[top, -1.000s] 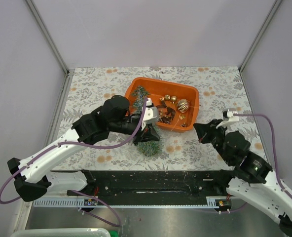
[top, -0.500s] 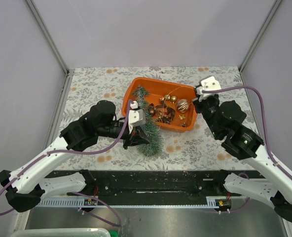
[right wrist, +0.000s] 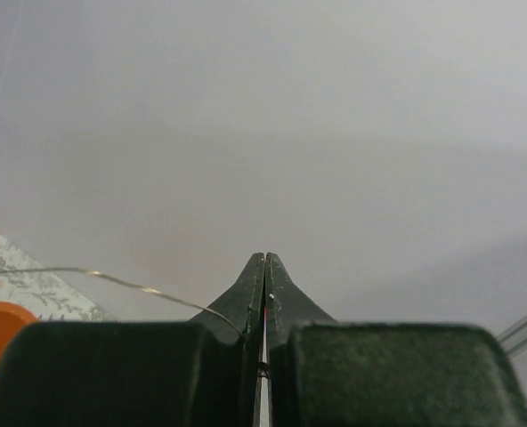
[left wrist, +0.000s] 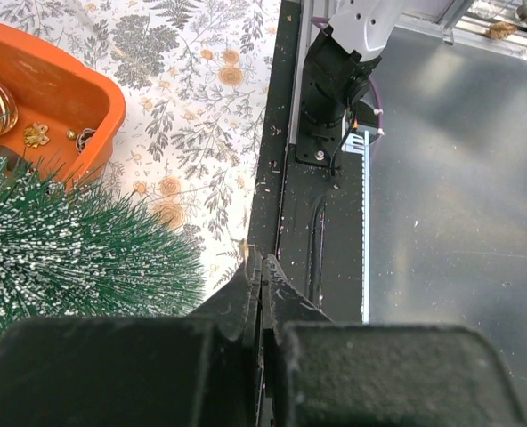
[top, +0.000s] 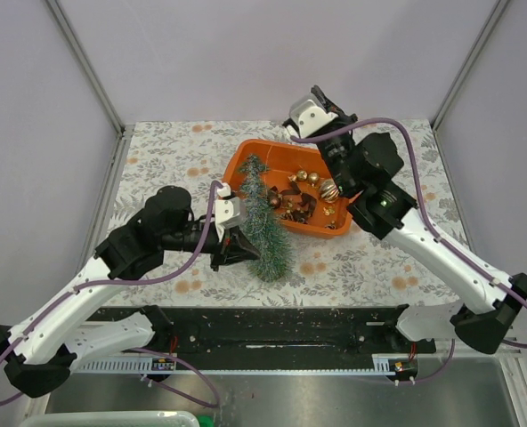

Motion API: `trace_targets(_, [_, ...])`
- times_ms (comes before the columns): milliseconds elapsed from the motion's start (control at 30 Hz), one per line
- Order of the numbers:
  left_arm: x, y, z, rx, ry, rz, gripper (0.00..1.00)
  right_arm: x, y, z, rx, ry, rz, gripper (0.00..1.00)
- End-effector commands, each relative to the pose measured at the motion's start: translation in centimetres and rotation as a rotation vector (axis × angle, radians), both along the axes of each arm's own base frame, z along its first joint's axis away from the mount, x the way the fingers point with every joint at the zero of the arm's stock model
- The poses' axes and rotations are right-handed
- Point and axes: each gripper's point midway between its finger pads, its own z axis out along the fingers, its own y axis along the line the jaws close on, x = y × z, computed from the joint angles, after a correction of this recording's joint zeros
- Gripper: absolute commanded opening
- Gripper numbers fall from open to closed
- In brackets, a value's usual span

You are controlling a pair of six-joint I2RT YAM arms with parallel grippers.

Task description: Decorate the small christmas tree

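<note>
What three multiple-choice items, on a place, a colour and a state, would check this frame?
1. The small christmas tree is: A upright mid-table; B on its side, tip over the orange tray, base on the table; C wholly inside the tray.
2. The tray is: A orange; B blue; C white.
3. The right hand is: A wide open; B shut on the tree; C shut on a thin gold thread.
Key: A, the top view shows it standing in front of the tray; A, plain in the top view; C, its wrist view shows it closed with the thread running from it.
</note>
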Motion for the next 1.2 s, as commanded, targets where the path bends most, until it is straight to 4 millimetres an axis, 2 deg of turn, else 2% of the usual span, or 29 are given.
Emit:
trace_targets(0, [-0.4, 0.2, 1.2, -0.054, -0.014, -0.015, 0.0, 0.5, 0.0, 5.2, 0.008, -0.167, 0.005, 0.0])
trace_targets(367, [-0.4, 1.2, 1.2, -0.077, -0.021, -0.002, 0.01, 4.3, 3.1, 7.3, -0.005, -0.262, 0.066, 0.0])
trace_targets(567, [-0.3, 1.7, 0.7, -0.079, -0.008, 0.017, 0.02, 6.1, 5.2, 7.0, 0.0, -0.288, 0.087, 0.0])
trace_targets(867, [-0.3, 2.3, -0.4, -0.077, -0.003, 0.036, 0.02, 8.1, 8.5, 5.6, -0.009, -0.264, 0.159, 0.0])
trace_targets(1167, [0.0, 3.1, -1.0, -0.082, 0.009, 0.08, 0.01, 9.7, 10.5, 4.5, -0.036, -0.246, 0.197, 0.0])
